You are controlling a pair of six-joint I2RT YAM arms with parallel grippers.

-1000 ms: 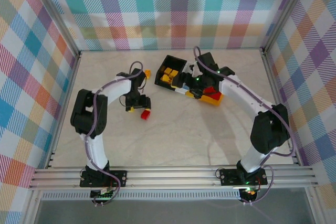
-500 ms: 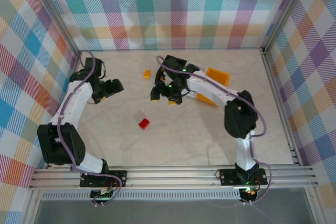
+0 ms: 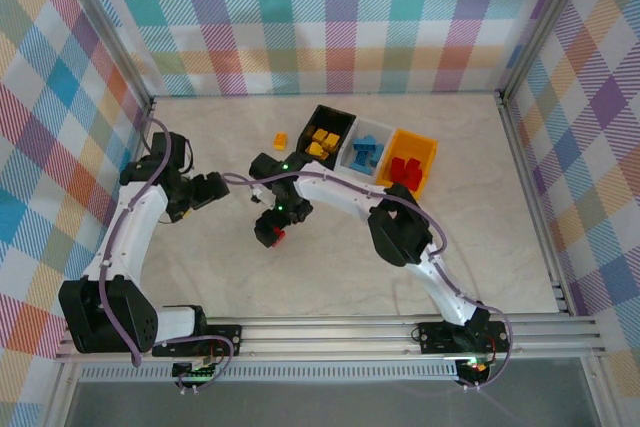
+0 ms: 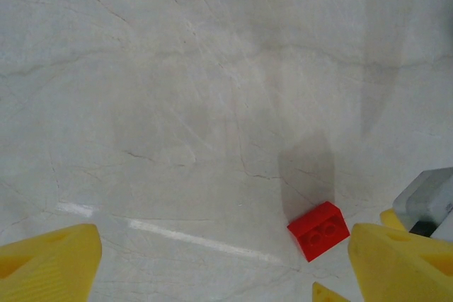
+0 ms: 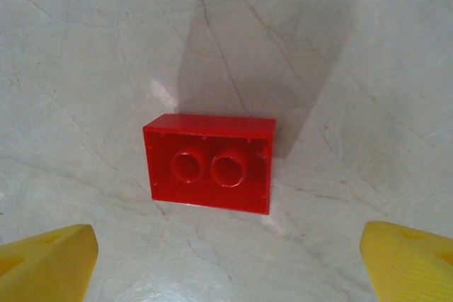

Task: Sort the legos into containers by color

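Observation:
A red lego [image 5: 209, 164] lies upside-down on the table, its hollow underside facing up. My right gripper [image 5: 226, 263] hangs open just above it, fingertips wide apart and not touching; from above, this gripper [image 3: 270, 228] covers most of the red lego [image 3: 279, 237]. My left gripper [image 3: 218, 188] is open and holds nothing, off to the left; its wrist view shows the same red lego [image 4: 318, 230]. An orange lego [image 3: 281, 141] lies loose near the back. The black container [image 3: 336, 115] holds yellow legos, the white container [image 3: 355, 150] blue ones, the orange container [image 3: 426, 150] red ones.
The three containers stand in a row at the back centre-right. The right arm [image 3: 340, 194] stretches low across the table's middle. Metal frame posts and plaid walls enclose the table on three sides.
The left gripper pulled away from the red lego to the left side. The right gripper swung from the containers over to the red lego. Both jaws opened wider.

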